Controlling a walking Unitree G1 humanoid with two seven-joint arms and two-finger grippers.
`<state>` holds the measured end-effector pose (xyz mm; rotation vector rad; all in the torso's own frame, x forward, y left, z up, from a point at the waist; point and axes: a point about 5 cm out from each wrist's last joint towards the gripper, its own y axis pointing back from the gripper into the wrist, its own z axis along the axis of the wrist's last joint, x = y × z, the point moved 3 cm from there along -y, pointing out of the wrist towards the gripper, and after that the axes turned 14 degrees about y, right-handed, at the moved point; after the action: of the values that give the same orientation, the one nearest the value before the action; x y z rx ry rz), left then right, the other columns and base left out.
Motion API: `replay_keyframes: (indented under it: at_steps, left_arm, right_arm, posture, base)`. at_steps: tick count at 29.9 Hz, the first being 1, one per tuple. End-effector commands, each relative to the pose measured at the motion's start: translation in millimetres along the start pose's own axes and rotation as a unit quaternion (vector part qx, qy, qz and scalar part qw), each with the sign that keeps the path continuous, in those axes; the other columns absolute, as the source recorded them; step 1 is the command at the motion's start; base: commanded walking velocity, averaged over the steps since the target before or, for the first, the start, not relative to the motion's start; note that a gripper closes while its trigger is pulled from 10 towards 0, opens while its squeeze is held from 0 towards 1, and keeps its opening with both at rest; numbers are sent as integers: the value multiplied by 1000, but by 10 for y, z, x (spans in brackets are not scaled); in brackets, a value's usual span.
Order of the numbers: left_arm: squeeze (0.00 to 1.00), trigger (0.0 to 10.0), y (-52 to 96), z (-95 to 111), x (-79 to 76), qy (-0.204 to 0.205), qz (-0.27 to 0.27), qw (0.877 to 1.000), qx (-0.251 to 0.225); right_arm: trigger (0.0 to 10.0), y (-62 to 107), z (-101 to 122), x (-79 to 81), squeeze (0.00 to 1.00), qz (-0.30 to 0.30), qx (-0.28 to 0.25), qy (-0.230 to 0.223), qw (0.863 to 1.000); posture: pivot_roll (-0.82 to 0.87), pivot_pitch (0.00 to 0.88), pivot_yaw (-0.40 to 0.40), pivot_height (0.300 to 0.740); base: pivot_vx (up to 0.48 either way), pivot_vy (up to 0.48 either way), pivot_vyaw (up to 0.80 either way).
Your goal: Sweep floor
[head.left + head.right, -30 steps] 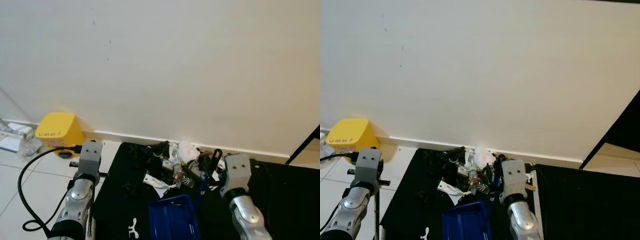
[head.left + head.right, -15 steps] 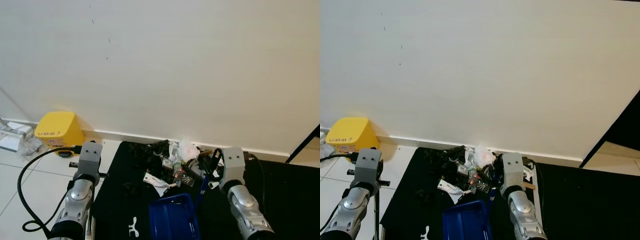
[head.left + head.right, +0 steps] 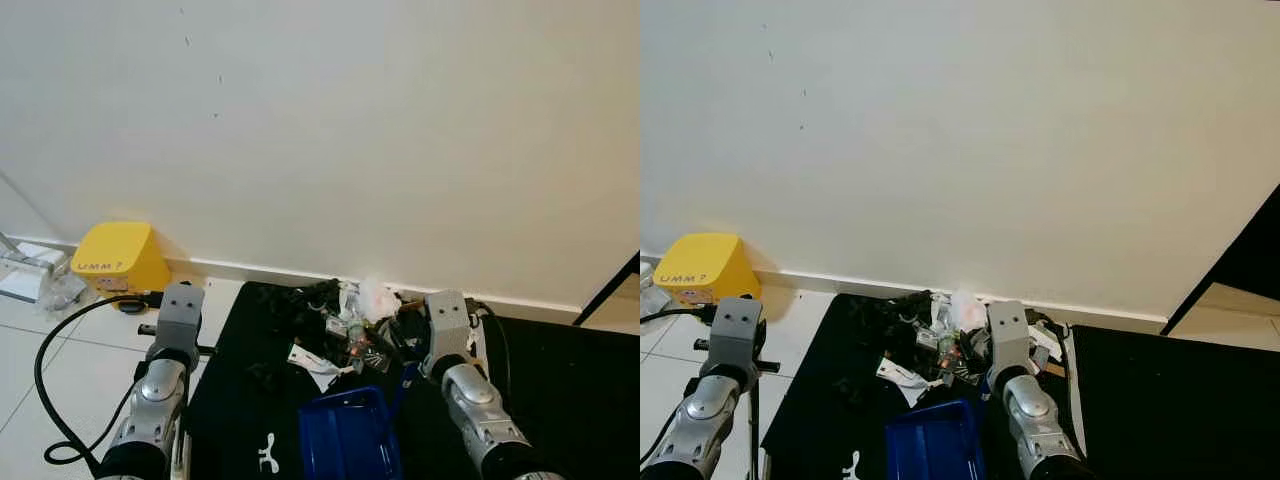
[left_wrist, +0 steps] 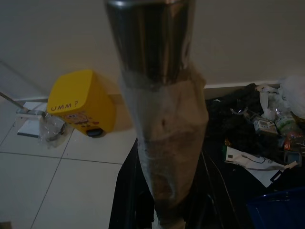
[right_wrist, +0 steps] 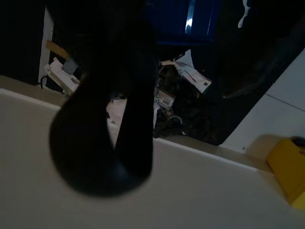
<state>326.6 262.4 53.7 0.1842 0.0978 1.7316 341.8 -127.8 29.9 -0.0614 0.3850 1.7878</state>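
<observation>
At my far left a yellow plastic box with rounded corners (image 3: 113,258) sits on the white tiled floor (image 3: 60,365) against the pale wall (image 3: 330,130). My left tool (image 3: 180,312) hangs over the tiles at the edge of the black floor mat (image 3: 245,400); I cannot tell whether it is clenched, though a shiny metal pole wrapped in clear tape (image 4: 162,109) runs close before its wrist camera. A heap of mixed litter, paper scraps and wrappers (image 3: 345,325), lies on the mat by the skirting, with the blue plastic dustpan (image 3: 348,435) just before it. My right tool (image 3: 445,318) sits beside the heap's right edge; whether it grips anything I cannot tell
</observation>
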Motion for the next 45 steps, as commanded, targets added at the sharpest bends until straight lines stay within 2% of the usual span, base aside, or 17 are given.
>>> replay_keyframes:
  at_steps: [1,2,3,10,11,12,13,24,29,30,35,39,42,43,45]
  left_arm:
    - [0,10000,15,17,33,-8,5,1000,-4]
    - [0,10000,15,17,33,-8,5,1000,-4]
    - [0,10000,14,17,30,-8,4,1000,-4]
    - [0,10000,16,13,19,-6,4,1000,-4]
    - [0,10000,18,11,14,-6,4,1000,-4]
    - [0,10000,18,10,10,-5,3,1000,-4]
    - [0,10000,18,9,4,-5,3,1000,-4]
    - [0,10000,17,7,-18,-3,-1,1000,-4]
    - [0,10000,-29,81,-115,16,-10,1000,-15]
    - [0,10000,-58,131,-129,25,-9,999,-22]
    - [0,10000,-139,260,-137,57,1,998,-38]
    - [0,10000,-224,354,-216,83,-4,995,-45]
    - [0,10000,-245,345,-243,92,-6,995,-39]
    - [0,10000,-244,291,-261,85,-8,996,-29]
    - [0,10000,-225,225,-274,74,-13,997,-19]
  right_arm:
    - [4157,4,-43,19,0,3,5,-4,1000]
    - [4157,4,-43,19,0,3,5,-4,1000]
    - [3255,2,-48,18,0,3,7,-3,1000]
    - [3294,-16,-38,-25,0,-1,6,3,1000]
    - [1765,-18,-35,-39,0,-3,5,5,1000]
    - [1765,-20,-32,-50,0,-5,5,6,1000]
    - [0,-21,-29,-64,0,-8,5,7,1000]
    - [0,-20,-23,-125,0,-27,0,5,1000]
    - [0,-11,-30,-171,0,-41,1,10,999]
    - [10000,-9,-22,-178,0,-42,-2,10,999]
    - [10000,-7,5,-198,0,-46,-13,9,999]
    - [10000,-22,60,-210,0,-48,-23,15,998]
    - [10000,-40,97,-199,0,-43,-26,34,998]
    - [10000,-63,121,-163,0,-33,-23,55,998]
    - [10000,-80,132,-138,0,-28,-20,59,998]
  posture:
    - [44,98,57,740]
    - [44,98,57,740]
    - [45,98,56,740]
    - [44,98,55,740]
    - [44,98,55,740]
    - [40,97,53,740]
    - [40,97,53,740]
    - [36,102,54,740]
    - [29,114,51,740]
    - [25,119,49,740]
    - [22,123,41,740]
    - [22,123,41,740]
    - [10,127,38,740]
    - [6,128,39,740]
    - [6,128,39,740]
  base:
    - [0,0,0]
    - [0,0,0]
    - [0,0,0]
    - [0,0,0]
    - [0,0,0]
    - [0,0,0]
    - [0,0,0]
    - [0,0,0]
    - [0,0,0]
    - [0,0,0]
    - [0,0,0]
    - [0,0,0]
    - [0,0,0]
    - [0,0,0]
    - [0,0,0]
